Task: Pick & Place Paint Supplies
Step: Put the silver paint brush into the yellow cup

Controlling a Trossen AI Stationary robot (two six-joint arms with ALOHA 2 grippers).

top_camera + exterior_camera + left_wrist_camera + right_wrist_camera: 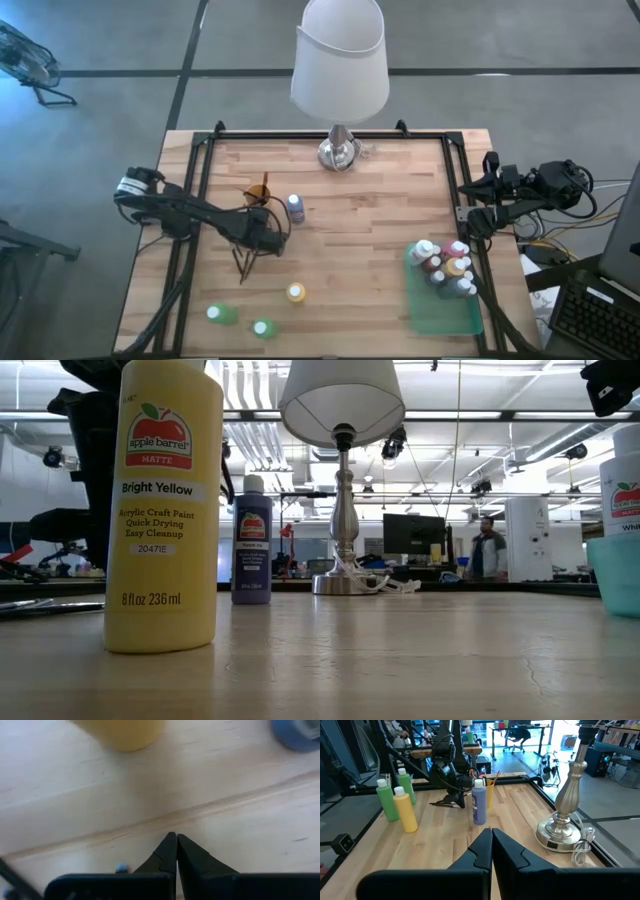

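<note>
Black fingers of my left gripper (268, 240) are clenched tip to tip low over the wood table (360, 215), and I can't tell whether they pinch one of the thin paintbrushes (243, 262) lying there. Just beside it stand an orange cup (259, 190) and a purple bottle (296, 208). Nearer me are a yellow bottle (296, 293) and two green bottles (222, 314). My right gripper (491, 836) waits clenched and empty at the right edge, above the green tray (440, 312) crowded with bottles

Bare wood lies ahead of the left gripper (268, 240); purple bottle (296, 208) and orange cup (260, 190) crowd just beyond it, brushes (243, 262) lie beside.
</note>
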